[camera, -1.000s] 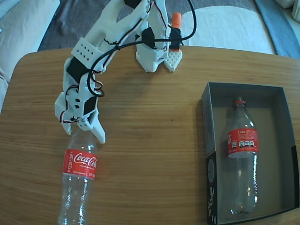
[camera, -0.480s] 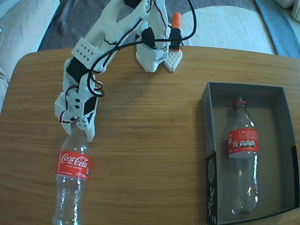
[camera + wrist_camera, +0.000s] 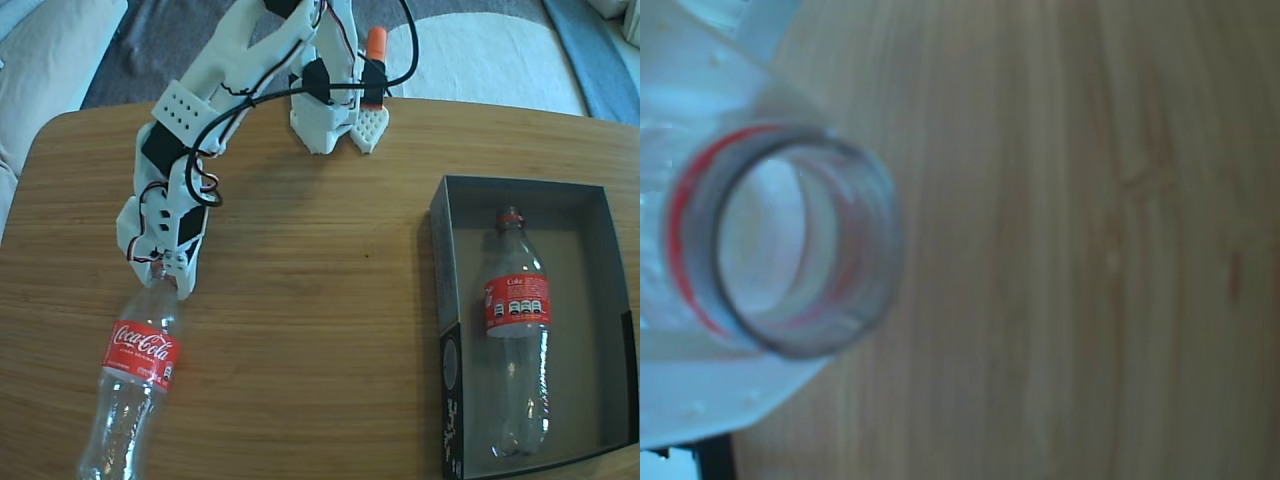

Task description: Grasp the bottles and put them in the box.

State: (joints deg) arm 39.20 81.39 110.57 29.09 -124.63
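Note:
One clear Coca-Cola bottle lies on the wooden table at the left of the fixed view, its base angled toward the lower left corner. My white gripper is shut on its neck. The wrist view looks straight into that bottle's open mouth with its red ring, and white fingers press on either side of it. The second bottle lies lengthwise inside the box at the right, neck toward the far side. The box has room left beside that bottle.
The arm's white base is clamped at the table's far edge, with an orange-topped part beside it. Bare wood stretches between the held bottle and the box. A rug and floor lie beyond the table.
The gripper has closed from open onto the bottle's neck. The bottle has swung, its base sliding left toward the lower left corner. The boxed bottle has not moved.

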